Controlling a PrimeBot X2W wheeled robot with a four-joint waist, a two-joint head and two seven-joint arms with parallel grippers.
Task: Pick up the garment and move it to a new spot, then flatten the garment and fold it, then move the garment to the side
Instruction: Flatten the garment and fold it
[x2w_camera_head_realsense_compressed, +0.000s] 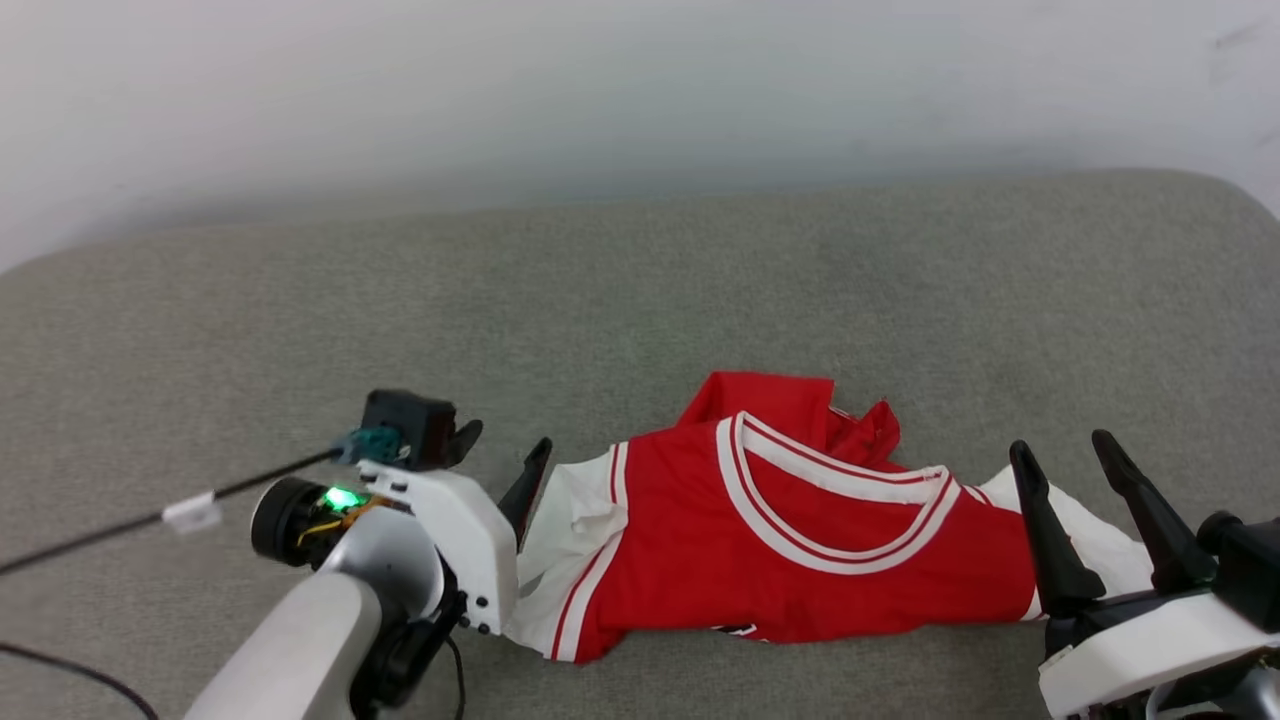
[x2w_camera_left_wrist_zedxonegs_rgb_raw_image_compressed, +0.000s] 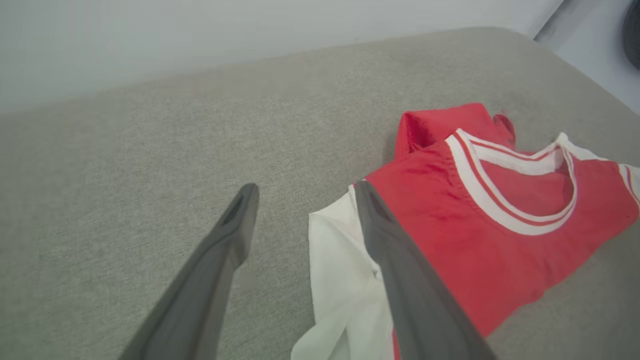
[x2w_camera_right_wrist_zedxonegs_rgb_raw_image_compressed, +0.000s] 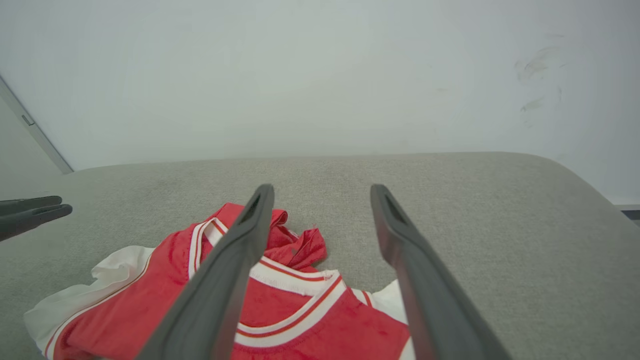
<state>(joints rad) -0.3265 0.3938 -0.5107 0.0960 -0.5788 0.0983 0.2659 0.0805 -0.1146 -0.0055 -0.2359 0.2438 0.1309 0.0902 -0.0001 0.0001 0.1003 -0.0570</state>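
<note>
The garment (x2w_camera_head_realsense_compressed: 800, 545) is a bright red jersey with white side panels and striped trim, lying rumpled on the grey cushion, its collar opening facing up. My left gripper (x2w_camera_head_realsense_compressed: 505, 453) hovers open at the garment's left white panel; in the left wrist view one finger (x2w_camera_left_wrist_zedxonegs_rgb_raw_image_compressed: 395, 260) crosses over the edge of the garment (x2w_camera_left_wrist_zedxonegs_rgb_raw_image_compressed: 500, 215). My right gripper (x2w_camera_head_realsense_compressed: 1062, 450) stands open at the garment's right end. In the right wrist view its open fingers (x2w_camera_right_wrist_zedxonegs_rgb_raw_image_compressed: 235, 260) frame the collar of the garment (x2w_camera_right_wrist_zedxonegs_rgb_raw_image_compressed: 295, 300). Neither gripper holds anything.
A broad grey upholstered cushion (x2w_camera_head_realsense_compressed: 640, 290) carries everything, with open surface behind and to both sides of the garment. A pale wall (x2w_camera_head_realsense_compressed: 640, 90) rises behind it. A black cable (x2w_camera_head_realsense_compressed: 120, 530) runs off left from my left wrist. The left gripper's fingers (x2w_camera_right_wrist_zedxonegs_rgb_raw_image_compressed: 30, 212) show at the right wrist view's left edge.
</note>
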